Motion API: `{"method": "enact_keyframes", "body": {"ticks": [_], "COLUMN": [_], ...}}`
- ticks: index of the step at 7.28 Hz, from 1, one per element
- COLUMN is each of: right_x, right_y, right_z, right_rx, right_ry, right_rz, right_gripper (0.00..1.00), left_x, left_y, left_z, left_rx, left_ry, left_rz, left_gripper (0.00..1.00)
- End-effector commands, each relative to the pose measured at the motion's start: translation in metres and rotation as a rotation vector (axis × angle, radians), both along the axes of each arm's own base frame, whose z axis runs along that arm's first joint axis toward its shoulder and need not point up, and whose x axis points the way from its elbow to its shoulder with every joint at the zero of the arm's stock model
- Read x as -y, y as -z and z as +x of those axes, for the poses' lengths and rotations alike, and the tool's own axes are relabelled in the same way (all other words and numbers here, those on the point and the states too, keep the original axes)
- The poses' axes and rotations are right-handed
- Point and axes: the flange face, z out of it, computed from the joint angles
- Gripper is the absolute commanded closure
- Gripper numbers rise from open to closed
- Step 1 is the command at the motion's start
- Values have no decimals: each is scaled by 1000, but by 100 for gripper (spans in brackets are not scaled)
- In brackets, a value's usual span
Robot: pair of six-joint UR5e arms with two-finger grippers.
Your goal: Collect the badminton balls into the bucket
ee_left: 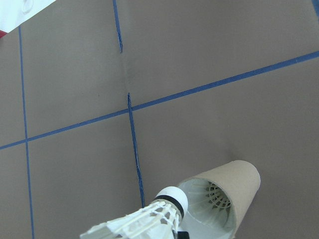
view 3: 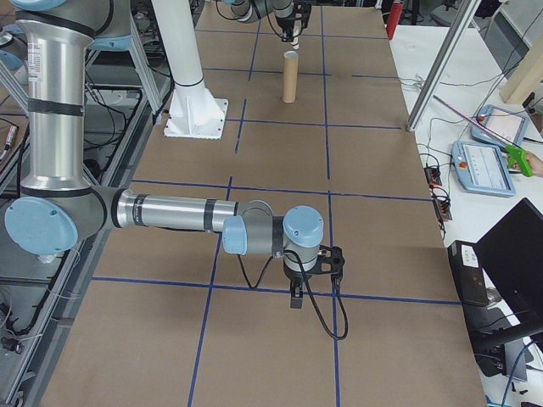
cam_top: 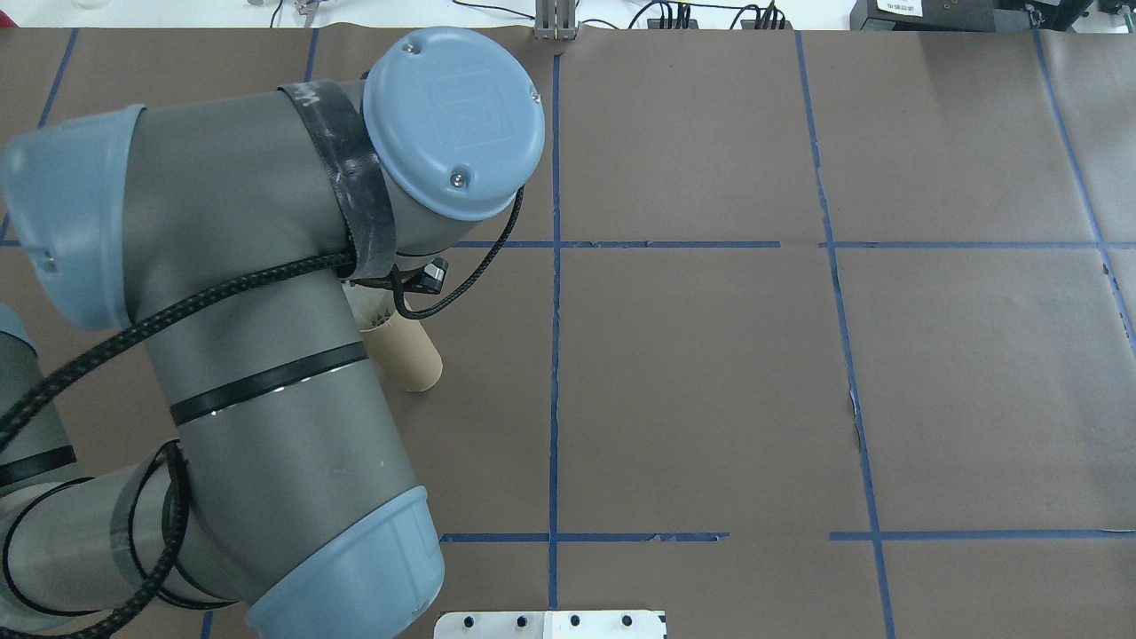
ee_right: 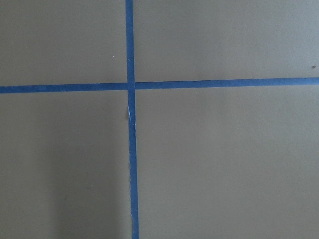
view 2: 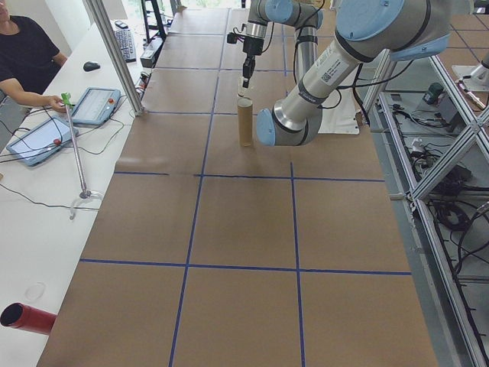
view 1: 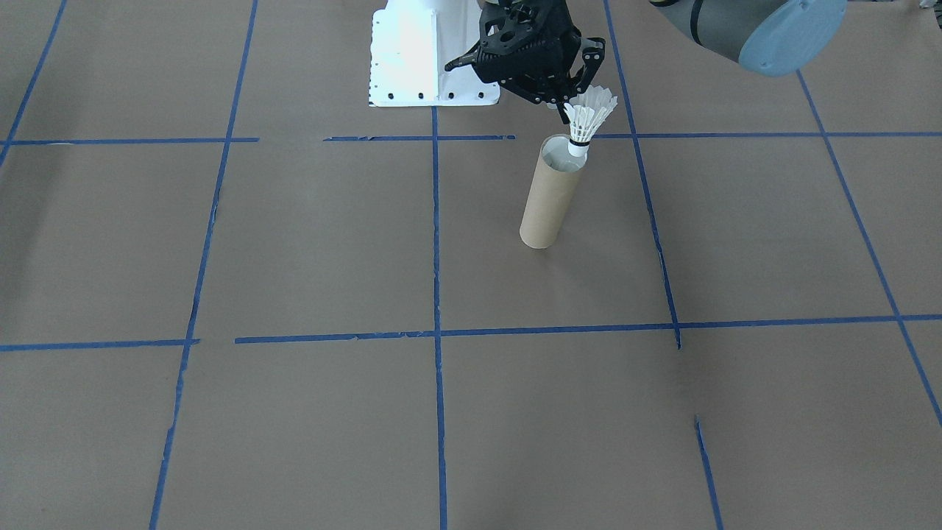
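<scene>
I am at the drop-in step: my left gripper (view 1: 570, 103) pinches a white shuttlecock (view 1: 586, 118) by the edge of its feather skirt and holds it right at the mouth of the cardboard tube (view 1: 550, 193), which stands upright on the brown table (view 1: 309, 243).

In the front-facing view the shuttlecock's cork tip points down and sits at the tube's right rim, away from the white robot base (view 1: 419, 59), rather than over the centre of the opening. I cannot tell whether the tip touches the rim or hangs just above it. The left wrist view shows the shuttlecock (ee_left: 149, 219) beside the tube's opening (ee_left: 219, 199), and deep inside the tube there looks to be another shuttlecock already sitting.

I judge the task nearly finished for this piece. The next move calls for a small shift to bring the tip over the middle of the tube, then a straight descent before letting go, since the tube is barely wider than the feathers. A nudge against the rim could tip the tube over.

My right gripper (view 3: 296, 288) hangs close above the table, well apart from the tube. I cannot tell whether its fingers are spread or pressed together.
</scene>
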Motion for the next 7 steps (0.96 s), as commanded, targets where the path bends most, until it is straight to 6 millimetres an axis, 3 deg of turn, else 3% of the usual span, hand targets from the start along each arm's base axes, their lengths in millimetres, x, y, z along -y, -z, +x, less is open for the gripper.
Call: {"method": "enact_keyframes", "body": {"ticks": [1, 3, 4, 5, 7], "right_x": [0, 0, 0, 0, 0], "right_y": [0, 0, 0, 0, 0], "right_z": [0, 0, 0, 0, 0], "right_rx": [0, 0, 0, 0, 0], "right_ry": [0, 0, 0, 0, 0], "right_rz": [0, 0, 0, 0, 0], "right_gripper": [0, 0, 0, 0, 0], "left_x": [-1, -4, -4, -9, -10], "left_y": [-2, -1, -2, -7, -6], "left_z": [5, 7, 8, 13, 11], "left_rx": [9, 5, 8, 11, 4], "left_ry": [-7, -15, -14, -17, -17], "left_rz": [-4, -5, -5, -12, -9], "left_gripper": [98, 92, 50, 1, 0]}}
